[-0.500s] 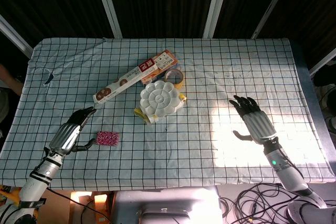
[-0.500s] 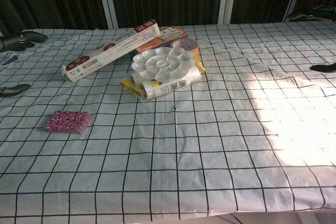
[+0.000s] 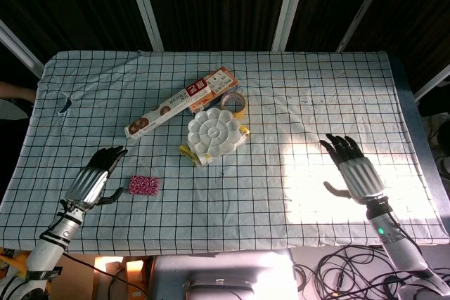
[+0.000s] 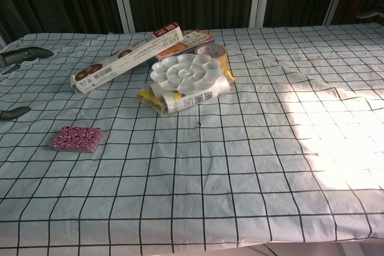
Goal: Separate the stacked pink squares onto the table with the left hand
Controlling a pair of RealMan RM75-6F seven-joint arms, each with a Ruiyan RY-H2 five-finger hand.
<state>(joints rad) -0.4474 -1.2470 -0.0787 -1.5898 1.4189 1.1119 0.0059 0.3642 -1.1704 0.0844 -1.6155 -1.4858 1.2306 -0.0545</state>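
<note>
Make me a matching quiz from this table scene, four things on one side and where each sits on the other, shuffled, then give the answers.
Things:
1. pink squares
2. white palette
3. long box
4. right hand

Places:
A. over the sunlit patch
B. lying diagonally behind the palette
C. just beside the left hand
D. middle of the table, on yellow-wrapped packs

Pairs: 1-C, 2-D, 3-B, 4-A

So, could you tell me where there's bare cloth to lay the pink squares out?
Bare cloth lies right of the pink squares, below the palette, running to the right hand. It's crowded around the palette, box and tape. The left hand borders the stack's left.
</note>
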